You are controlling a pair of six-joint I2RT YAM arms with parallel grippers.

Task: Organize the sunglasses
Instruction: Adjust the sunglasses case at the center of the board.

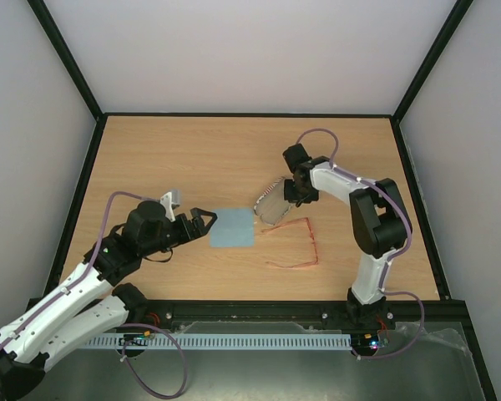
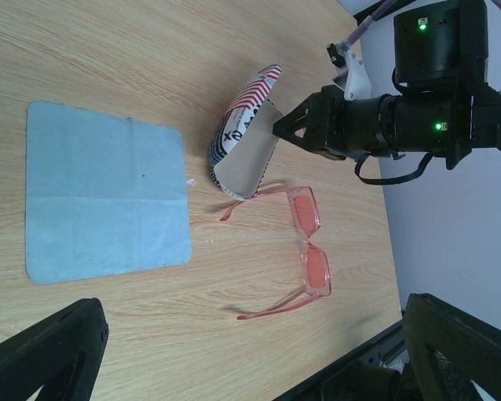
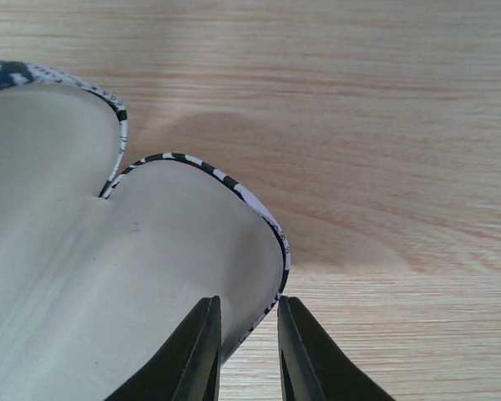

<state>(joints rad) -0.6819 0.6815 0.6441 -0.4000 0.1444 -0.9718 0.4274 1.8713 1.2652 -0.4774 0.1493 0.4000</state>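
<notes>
1. You see the sunglasses (image 1: 294,244) lying on the wooden surface (image 1: 167,159), in front of the right arm's base and right of centre. Both slim arms are unfolded.
2. In the left wrist view, the sunglasses (image 2: 305,242) show a thin reddish frame and 2 pink lenses. The front of the frame is on the side away from the cloth, and the 2 arms point toward the cloth.
3. The light blue cloth (image 1: 232,227) lies flat, just left of the sunglasses and not touching them.
4. The oval case (image 1: 271,203) with a striped pattern is open, just beyond the sunglasses. The tip of 1 arm comes very close to its lower edge; if they touch, you cannot tell.
5. Your right hand (image 1: 296,190) is at the case. In the right wrist view, the right hand (image 3: 247,317) has its 2 fingers (image 3: 202,351) almost together, pinching the thin patterned rim of the case (image 3: 108,276), whose pale inside faces the camera.
6. Your left hand (image 1: 202,224) is well above the surface, just left of the cloth, and points toward it. Its fingers (image 2: 42,359) are spread wide and it holds nothing.
7. No hand touches the sunglasses.
</notes>
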